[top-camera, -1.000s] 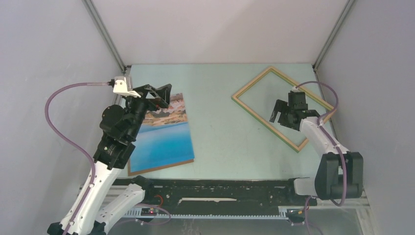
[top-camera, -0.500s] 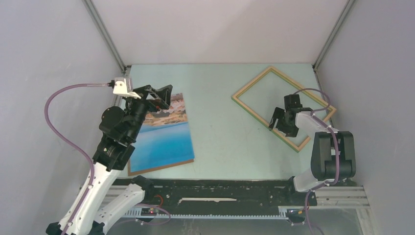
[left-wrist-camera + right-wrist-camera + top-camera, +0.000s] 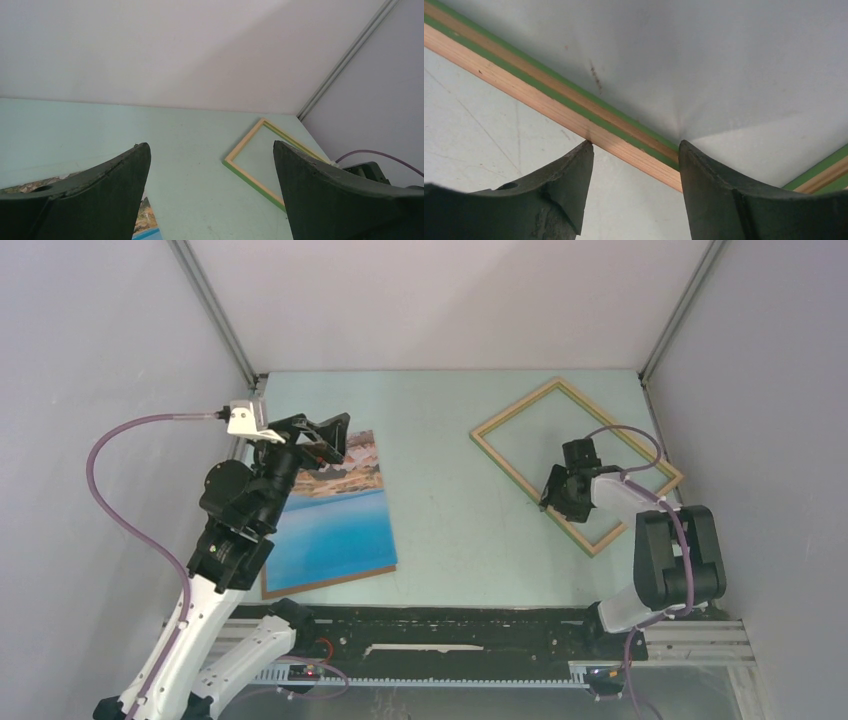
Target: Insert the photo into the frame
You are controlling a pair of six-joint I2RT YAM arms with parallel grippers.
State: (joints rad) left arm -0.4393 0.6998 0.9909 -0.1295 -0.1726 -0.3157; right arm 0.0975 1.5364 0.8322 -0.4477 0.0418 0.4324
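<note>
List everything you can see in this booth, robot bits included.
photo: 1, blue water with tan cliffs, flat on the table's left side
frame: 1, light wood with a green edge, flat at far right, nothing in it
table: 1, pale mint green, under everything
walls: pale grey, on three sides
base strip: 1, black, along the near edge
cables: 2, purple, one per arm
left arm, right arm: black and white, near edge
left gripper: dark, wide open above the photo's far end
right gripper: dark, jaws apart, tips at the frame's near side
</note>
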